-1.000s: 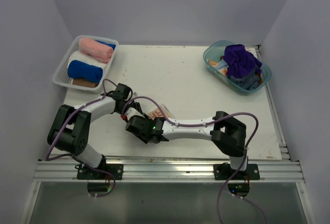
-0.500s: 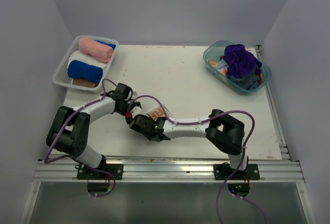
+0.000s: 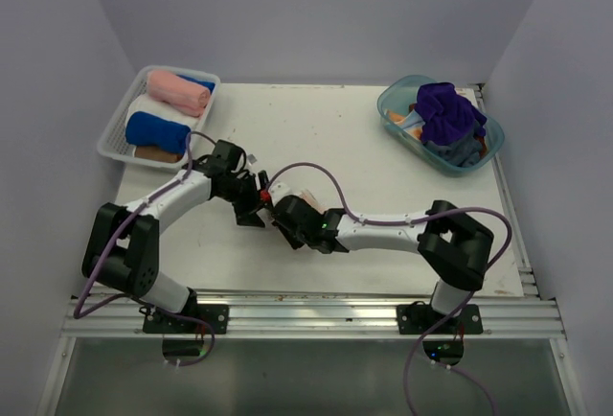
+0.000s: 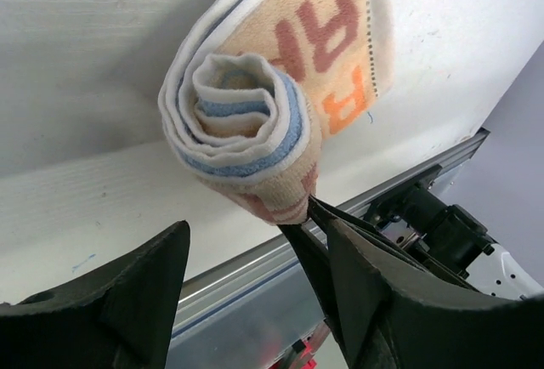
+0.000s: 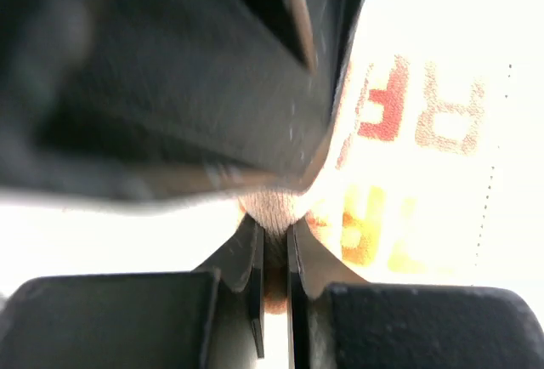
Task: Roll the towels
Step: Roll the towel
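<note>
The cream, orange and light-blue printed towel [image 4: 255,122] lies rolled on the white table, its spiral end facing the left wrist camera. My left gripper [image 4: 255,237] stands open just short of that end, one finger on each side, touching nothing. My right gripper [image 5: 274,233] is shut on a fold of the roll's lower edge [image 5: 272,207]; its thin fingers [image 4: 327,216] show pinching that edge in the left wrist view. From above, both grippers [image 3: 259,200] [image 3: 285,217] meet over the towel [image 3: 306,197], which is mostly hidden.
A white mesh basket [image 3: 113,144] at the back left holds rolled pink [image 3: 178,92], white [image 3: 165,110] and blue [image 3: 158,132] towels. A clear teal tub [image 3: 395,102] at the back right holds a purple towel [image 3: 448,114] and others. The table's metal front rail [image 3: 306,315] runs close by.
My left gripper has opened and let go of the roll. My right gripper has moved across to the roll and shut on its edge.
</note>
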You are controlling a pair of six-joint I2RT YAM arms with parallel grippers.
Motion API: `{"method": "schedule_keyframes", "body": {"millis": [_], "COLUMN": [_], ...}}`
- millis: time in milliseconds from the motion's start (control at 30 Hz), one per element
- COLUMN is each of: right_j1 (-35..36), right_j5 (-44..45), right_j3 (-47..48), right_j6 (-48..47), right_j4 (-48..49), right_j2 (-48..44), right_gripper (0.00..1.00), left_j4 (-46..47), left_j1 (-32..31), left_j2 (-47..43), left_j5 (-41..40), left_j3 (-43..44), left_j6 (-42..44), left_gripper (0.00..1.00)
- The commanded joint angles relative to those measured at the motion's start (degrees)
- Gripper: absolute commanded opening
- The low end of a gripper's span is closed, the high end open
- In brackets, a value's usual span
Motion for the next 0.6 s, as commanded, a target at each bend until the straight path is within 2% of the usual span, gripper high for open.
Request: {"method": "schedule_keyframes", "body": {"millis": [0,167,567], "right_j1": [-1.16,-3.88,-10.74], "right_j5": [-6.71,-14.89,-32.47], "right_j3": [-3.68,-5.35,-6.67], "right_j6": [-0.58,1.09,6.09], "right_j4": [0.26,2.28,5.44], "right_j2": [-3.01,-4.68,-1.52], "right_gripper": [0.0,0.0,0.0], "left_j4": [-1.23,0.52,4.05], "left_j1": [0.66,1.97,2.33], "left_j2": [-4.09,-5.41,-7.35], "left_j5": [2.13,2.83,3.45], "left_j3": [3.19,1.17,-2.43], "left_j6": [-0.46,-0.9,-0.02], "left_gripper": [0.7,0.73,0.79]}}
